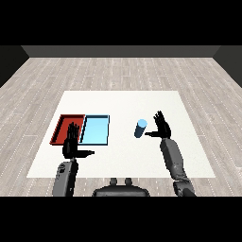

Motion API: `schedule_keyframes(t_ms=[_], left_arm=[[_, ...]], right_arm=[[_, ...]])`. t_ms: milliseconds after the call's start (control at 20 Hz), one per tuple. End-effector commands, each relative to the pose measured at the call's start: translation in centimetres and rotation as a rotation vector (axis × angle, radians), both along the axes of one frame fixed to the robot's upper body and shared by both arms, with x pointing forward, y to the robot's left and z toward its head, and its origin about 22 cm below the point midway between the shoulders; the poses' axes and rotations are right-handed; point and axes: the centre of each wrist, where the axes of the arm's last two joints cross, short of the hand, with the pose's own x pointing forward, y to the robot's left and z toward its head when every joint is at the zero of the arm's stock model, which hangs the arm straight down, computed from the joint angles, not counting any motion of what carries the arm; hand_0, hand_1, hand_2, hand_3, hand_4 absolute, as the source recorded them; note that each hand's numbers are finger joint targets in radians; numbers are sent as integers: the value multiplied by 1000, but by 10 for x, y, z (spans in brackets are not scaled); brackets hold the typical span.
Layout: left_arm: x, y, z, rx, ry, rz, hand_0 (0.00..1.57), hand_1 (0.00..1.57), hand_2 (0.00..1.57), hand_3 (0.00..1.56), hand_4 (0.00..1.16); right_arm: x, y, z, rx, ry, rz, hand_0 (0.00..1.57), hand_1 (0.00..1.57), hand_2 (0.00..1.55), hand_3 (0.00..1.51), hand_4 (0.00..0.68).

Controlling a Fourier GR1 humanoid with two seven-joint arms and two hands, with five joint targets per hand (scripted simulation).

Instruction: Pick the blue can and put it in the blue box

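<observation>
The fingers of the right hand [162, 126] are straight and spread, the thumb points toward the small upright blue cylindrical can [140, 128], and the hand holds nothing. The can stands on the white rectangular table [142, 160], just beside this thumb, apart from the trays. The fingers of the left hand [72, 142] are also straight, the thumb is stretched to the side, and it holds nothing. This hand is over the near edge of the flat red tray [61, 124]. The flat light blue tray [96, 130] lies directly beside the red one, between it and the can.
</observation>
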Motion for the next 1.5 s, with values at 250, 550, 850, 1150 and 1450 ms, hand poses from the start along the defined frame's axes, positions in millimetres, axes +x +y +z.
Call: schedule_keyframes(t_ms=[250,550,850,1150,1450], left_arm=[[15,-2,12,7,-21,6,0,0,0,0,0],[13,2,11,4,-21,17,0,0,0,0,0],[8,9,4,17,-18,13,0,0,0,0,0],[-4,0,0,13,-24,3,0,0,0,0,0],[7,0,8,29,-36,42,0,0,0,0,0]], right_arm=[[3,18,-25,22,56,12,0,0,0,0,0],[0,26,-39,8,44,43,0,0,0,0,0],[9,30,-40,32,62,49,0,0,0,0,0],[7,51,-51,16,52,71,0,0,0,0,0],[29,52,-30,31,86,69,0,0,0,0,0]])
